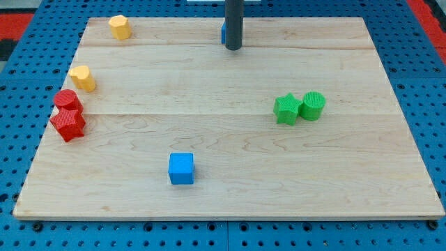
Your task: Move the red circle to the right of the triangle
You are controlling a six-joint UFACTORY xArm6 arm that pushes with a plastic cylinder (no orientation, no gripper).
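My tip [233,48], a bare dark rod with no pincer, stands in front of a mostly hidden blue block [223,32], far from the red plastic circle [67,100].

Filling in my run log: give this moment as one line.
my tip: view's top, hiding most of a blue block | red circle: far left, touching red star | contact: none

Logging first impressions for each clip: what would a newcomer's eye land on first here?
The dark rod at the view's top centre, with my tip resting on the wooden board, a sliver of blue block showing behind it. Next, the touching green star and green cylinder at the right. At the left edge, the red cylinder touches another red block, far from my tip.
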